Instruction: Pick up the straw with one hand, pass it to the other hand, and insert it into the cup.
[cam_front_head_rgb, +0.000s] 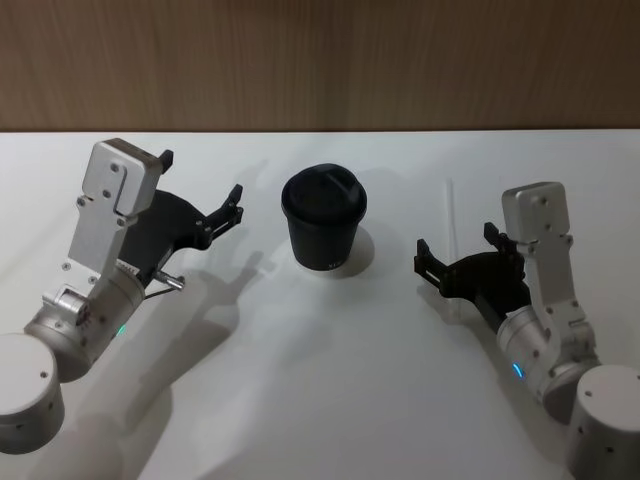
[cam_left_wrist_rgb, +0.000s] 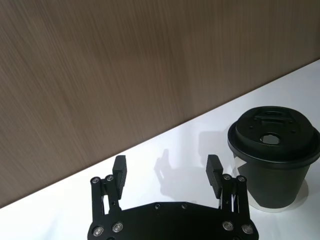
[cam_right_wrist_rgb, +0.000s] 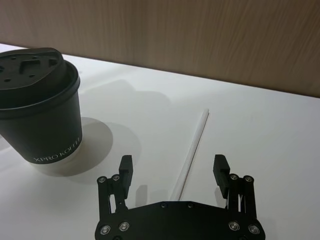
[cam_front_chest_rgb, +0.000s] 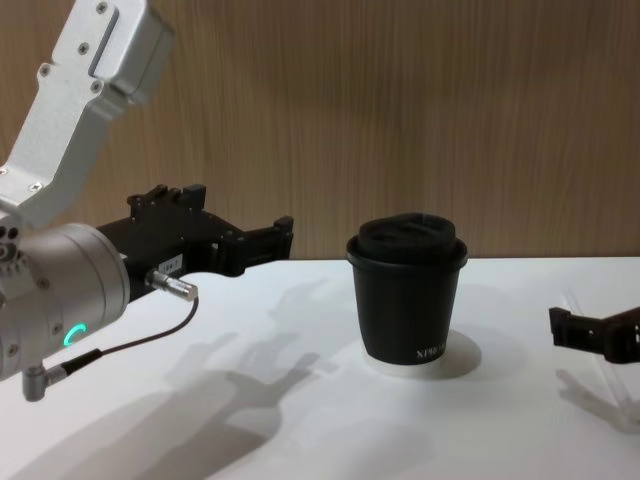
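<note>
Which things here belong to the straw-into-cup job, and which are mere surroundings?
Job: straw, lying flat; cup, lid on; left pincer, open; right pincer, open by the straw.
Surroundings: white table; wooden wall.

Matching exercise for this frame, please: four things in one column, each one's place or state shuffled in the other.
1. cup
2. straw
3. left gripper
4. right gripper

A. open, over the straw's near end
B. standing upright between both grippers
C. open, left of the cup
D. lying flat, right of the cup

Pairs: 1-B, 2-D, 3-C, 4-A
</note>
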